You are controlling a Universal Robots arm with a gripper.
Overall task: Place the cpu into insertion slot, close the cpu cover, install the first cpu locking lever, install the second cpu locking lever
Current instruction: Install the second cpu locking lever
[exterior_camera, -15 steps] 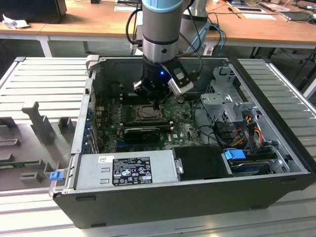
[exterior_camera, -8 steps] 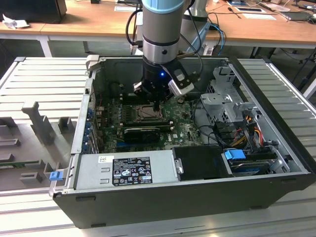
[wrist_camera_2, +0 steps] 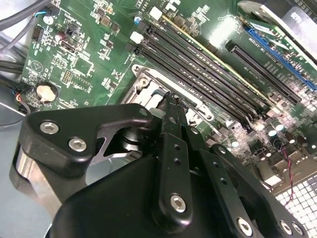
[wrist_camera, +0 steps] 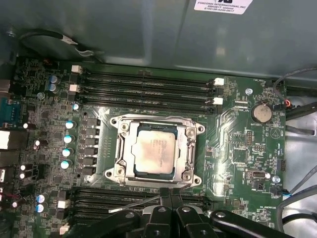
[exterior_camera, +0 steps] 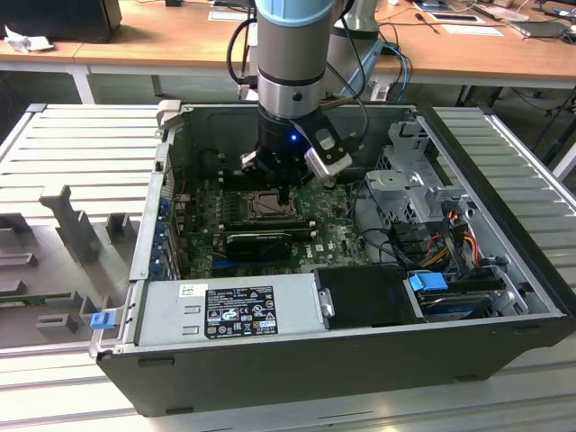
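Already the pale silvery-beige square cpu (wrist_camera: 156, 151) lay in its socket with the silvery-grey metal cpu cover (wrist_camera: 188, 148) framing it; your black gripper (wrist_camera: 171, 197) hovered just beside the socket's edge, fingers pressed together, holding nothing. You needed a slow, square approach to that edge.

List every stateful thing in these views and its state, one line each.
cpu: seated in the socket, lying flat.
cpu cover: closed down around the cpu.
gripper: shut, empty, beside the socket's edge.
computer case: side open, motherboard exposed.
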